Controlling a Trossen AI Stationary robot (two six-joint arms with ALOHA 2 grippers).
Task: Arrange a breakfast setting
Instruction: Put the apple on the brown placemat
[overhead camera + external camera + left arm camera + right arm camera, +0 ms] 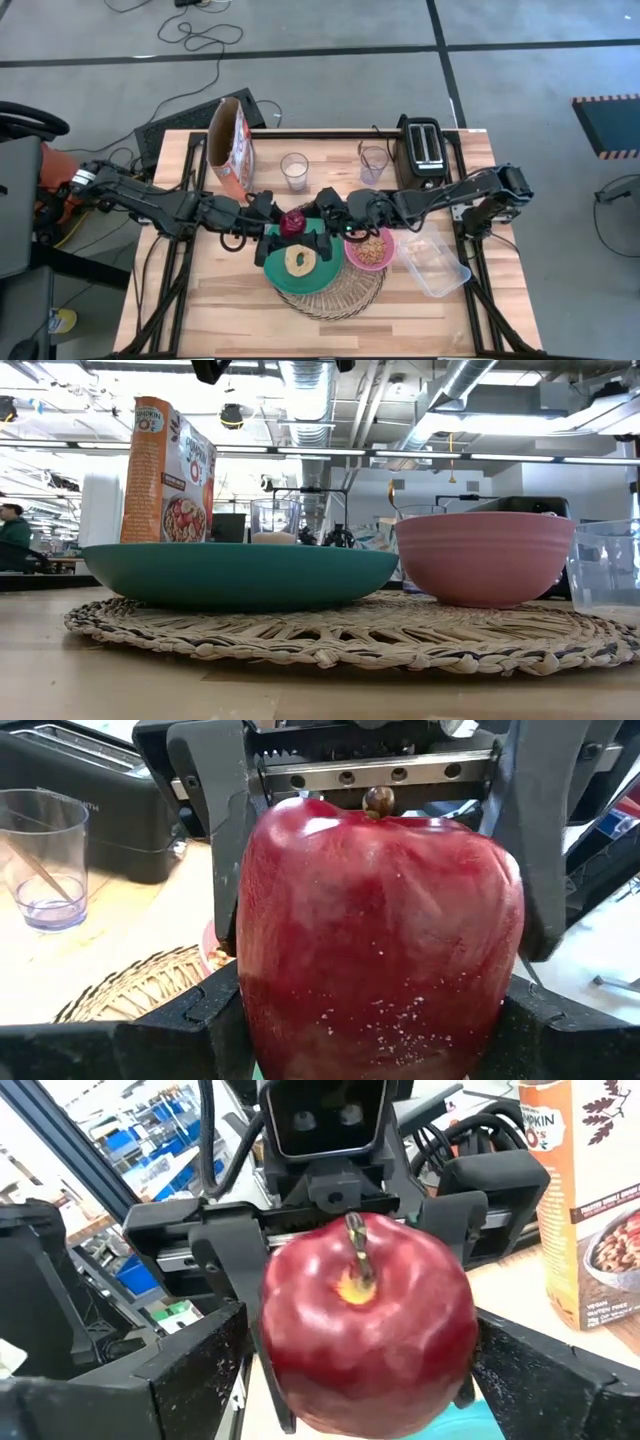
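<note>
The left pincer [278, 222] pinches the red apple [292, 222] above the teal plate's [283, 281] far rim, mid-bench. The right pincer [312, 222] stands spread around that same apple, fingers apart from it.

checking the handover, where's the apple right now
In the high view the red apple sits mid-table, held between the left gripper's fingers over the teal plate's far edge, with the open right gripper facing it.
</note>
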